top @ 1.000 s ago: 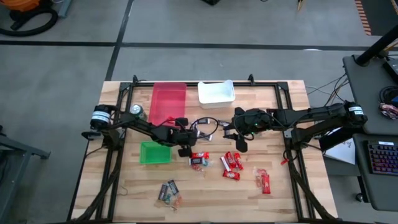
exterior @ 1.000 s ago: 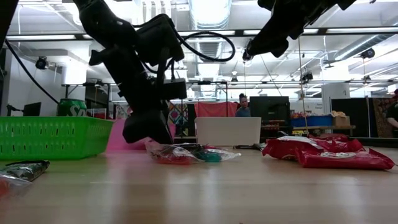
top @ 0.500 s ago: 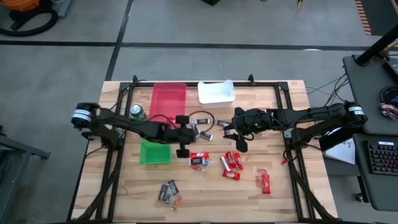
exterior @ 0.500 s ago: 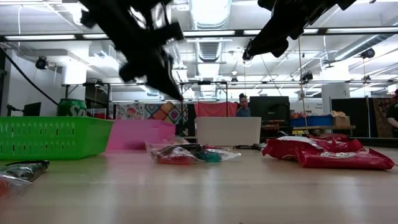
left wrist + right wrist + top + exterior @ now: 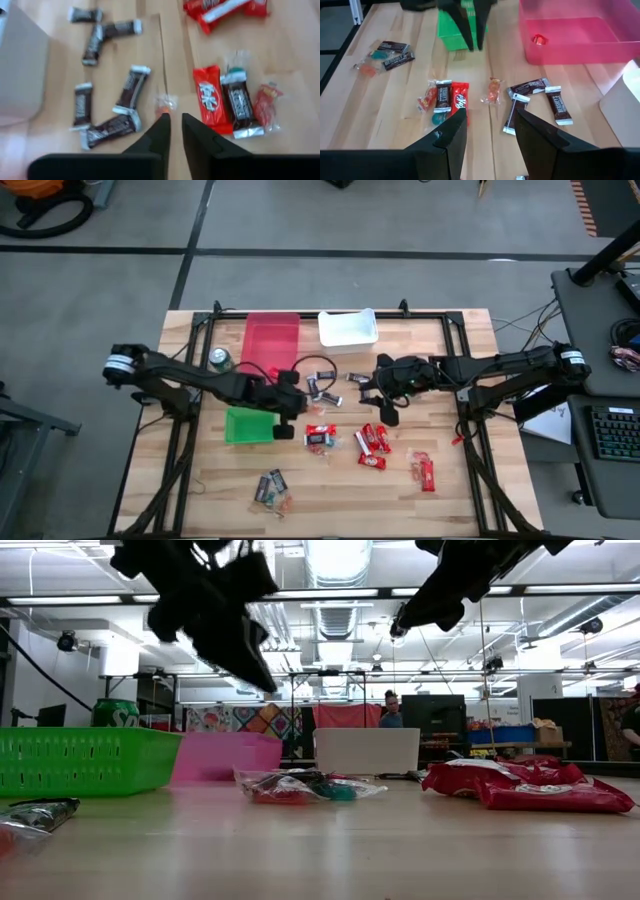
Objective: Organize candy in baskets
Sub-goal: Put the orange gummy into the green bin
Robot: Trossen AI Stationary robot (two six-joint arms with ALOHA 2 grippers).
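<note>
Overhead, three baskets (image 5: 348, 329); left gripper (image 5: 173, 131) jaws nearly together, right gripper (image 5: 490, 131) spread.

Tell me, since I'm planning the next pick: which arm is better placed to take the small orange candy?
Left, probably. The left gripper, nearly shut, hangs right beside the small orange candy; the right gripper, open, sits farther back.

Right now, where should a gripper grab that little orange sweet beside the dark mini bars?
Pinch the orange sweet across its plump middle, coming straight down from above. It lies flat on the table, clear of the dark mini bars, and its twisted ends look too flimsy to hold.
</note>
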